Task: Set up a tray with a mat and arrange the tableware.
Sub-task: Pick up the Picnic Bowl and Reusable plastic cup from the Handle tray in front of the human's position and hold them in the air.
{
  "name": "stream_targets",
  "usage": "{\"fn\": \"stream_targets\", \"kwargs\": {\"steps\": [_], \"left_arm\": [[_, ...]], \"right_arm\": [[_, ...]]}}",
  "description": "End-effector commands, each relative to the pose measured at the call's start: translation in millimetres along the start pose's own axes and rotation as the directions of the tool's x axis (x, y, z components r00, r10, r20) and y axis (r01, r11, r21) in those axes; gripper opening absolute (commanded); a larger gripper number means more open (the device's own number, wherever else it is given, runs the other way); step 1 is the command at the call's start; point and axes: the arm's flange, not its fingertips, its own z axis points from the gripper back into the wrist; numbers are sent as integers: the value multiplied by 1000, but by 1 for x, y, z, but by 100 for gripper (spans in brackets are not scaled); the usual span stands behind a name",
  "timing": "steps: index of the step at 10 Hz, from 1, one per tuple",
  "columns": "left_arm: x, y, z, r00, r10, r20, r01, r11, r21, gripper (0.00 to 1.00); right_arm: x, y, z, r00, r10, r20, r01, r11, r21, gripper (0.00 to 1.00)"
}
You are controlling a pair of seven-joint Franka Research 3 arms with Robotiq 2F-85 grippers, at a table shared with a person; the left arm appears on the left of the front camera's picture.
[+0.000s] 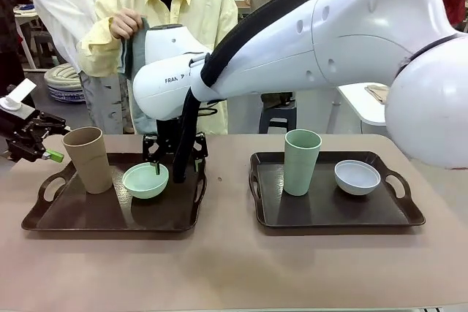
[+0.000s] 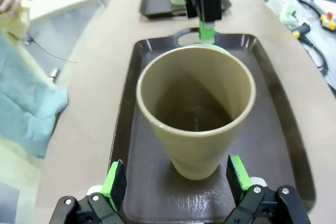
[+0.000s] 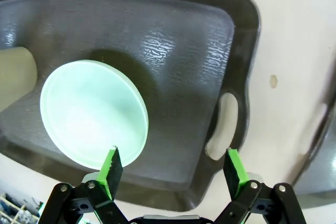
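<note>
Two dark trays lie on the table. On the left tray (image 1: 44, 221) a tan cup (image 1: 89, 158) stands beside a mint green bowl (image 1: 145, 179). The right tray (image 1: 409, 217) holds a mint green cup (image 1: 301, 160) and a pale grey-white bowl (image 1: 357, 176). My right gripper (image 1: 175, 166) reaches across and hangs open just over the mint bowl (image 3: 92, 111), one finger above its rim. At the table's left edge my left gripper (image 1: 44, 144) is open, level with the tan cup (image 2: 197, 114) but short of it. The person holds a folded teal-grey mat (image 1: 133, 52).
The person stands at the far side behind the left tray, with the cloth (image 2: 26, 103) hanging from one hand. My right arm (image 1: 307, 34) spans the middle above the table. Bare tabletop (image 1: 234, 268) lies between the trays and along the front.
</note>
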Motion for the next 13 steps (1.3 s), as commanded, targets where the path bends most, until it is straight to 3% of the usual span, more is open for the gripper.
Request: {"fn": "stream_targets", "kwargs": {"steps": [1, 5, 13], "left_arm": [[-12, 2, -11, 997, 21, 75, -19, 1000, -23, 100], [-13, 4, -22, 992, 97, 81, -87, 989, -118, 100], [-14, 13, -61, 989, 36, 140, -20, 993, -113, 100]], "right_arm": [[11, 12, -6, 1000, 10, 5, -11, 1000, 19, 100], [22, 19, -17, 1000, 16, 13, -16, 1000, 17, 100], [33, 25, -31, 999, 47, 16, -47, 998, 33, 100]]}}
